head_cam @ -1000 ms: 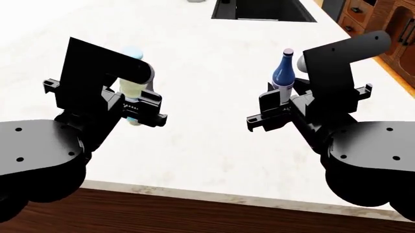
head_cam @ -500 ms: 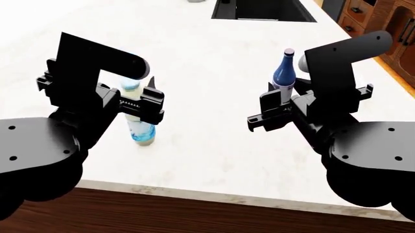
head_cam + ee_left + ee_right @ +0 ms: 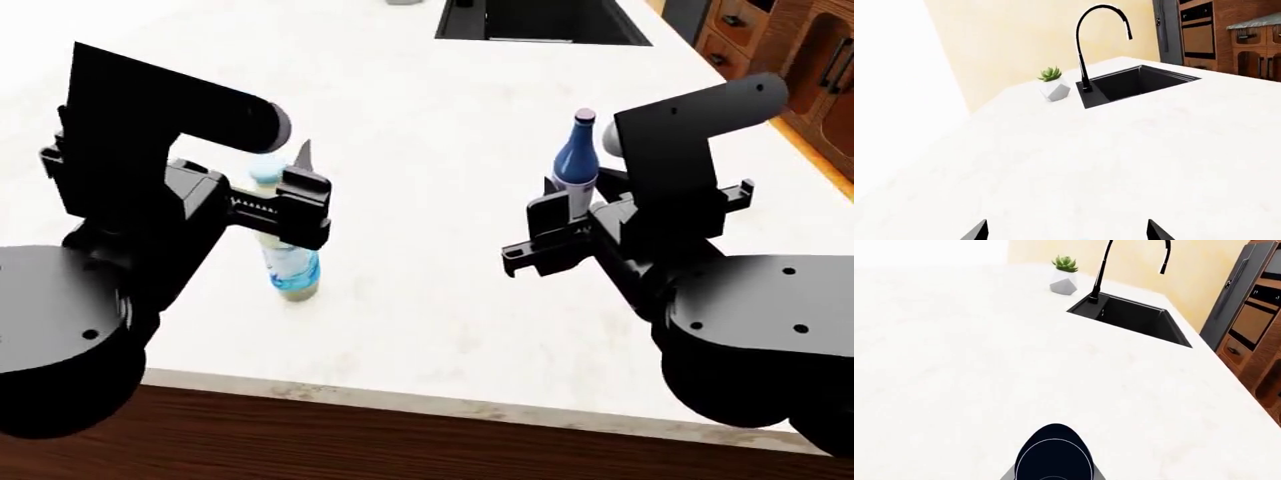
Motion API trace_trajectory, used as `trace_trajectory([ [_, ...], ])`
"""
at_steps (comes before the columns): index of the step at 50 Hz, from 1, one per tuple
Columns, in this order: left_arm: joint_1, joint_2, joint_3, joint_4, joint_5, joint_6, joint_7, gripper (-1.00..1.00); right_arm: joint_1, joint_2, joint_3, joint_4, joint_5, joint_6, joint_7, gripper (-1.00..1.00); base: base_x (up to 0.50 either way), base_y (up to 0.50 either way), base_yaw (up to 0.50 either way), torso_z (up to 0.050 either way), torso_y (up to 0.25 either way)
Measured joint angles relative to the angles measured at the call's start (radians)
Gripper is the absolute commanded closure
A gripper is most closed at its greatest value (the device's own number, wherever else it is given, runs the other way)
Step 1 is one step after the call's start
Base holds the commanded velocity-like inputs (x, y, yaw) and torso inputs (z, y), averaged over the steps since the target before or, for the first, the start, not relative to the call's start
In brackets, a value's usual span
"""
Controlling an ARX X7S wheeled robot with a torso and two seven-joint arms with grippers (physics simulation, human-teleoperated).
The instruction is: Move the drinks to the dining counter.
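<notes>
Your left gripper [image 3: 296, 200] has its jaws spread apart, hanging above the milk bottle [image 3: 287, 262] with nothing between them; in the left wrist view only the two dark fingertips [image 3: 976, 231] show, with bare stone between. The milk bottle stands upright on the dining counter [image 3: 427, 300], well back from the sink [image 3: 541, 20] and nearer the counter's brown wood front edge.

Your right gripper [image 3: 567, 225] is clamped around the lower body of the dark-blue bottle [image 3: 575, 155], which stands upright in it, cap up. The right wrist view looks forward across the counter, with that bottle's cap [image 3: 1054, 455] at its bottom edge. You cannot tell from these views whether its base touches the stone. It sits on the same side of the sink as the milk bottle, closer to the sink than the milk bottle is.

Beside the sink, a black arched faucet [image 3: 1094, 45] rises at its rim, and a small potted plant [image 3: 1053, 84] sits just next to the faucet.
</notes>
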Motion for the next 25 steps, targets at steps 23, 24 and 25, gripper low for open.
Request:
trace_trajectory([
  [23,-0.100,-0.048,-0.047,0.104,-0.241,0.023,-0.170,-1.00,-0.043,-0.064,-0.059,0.072,-0.109,-0.043,-0.095,1.00,0.00,0.00,0.00,0.000,0.000],
  [24,-0.101,-0.049,-0.048,0.106,-0.243,0.024,-0.172,-1.00,-0.047,-0.066,-0.061,0.075,-0.114,-0.046,-0.100,1.00,0.00,0.00,0.00,0.000,0.000],
  [25,-0.102,-0.050,-0.048,0.107,-0.246,0.025,-0.173,-1.00,-0.050,-0.068,-0.063,0.078,-0.120,-0.049,-0.104,1.00,0.00,0.00,0.00,0.000,0.000],
])
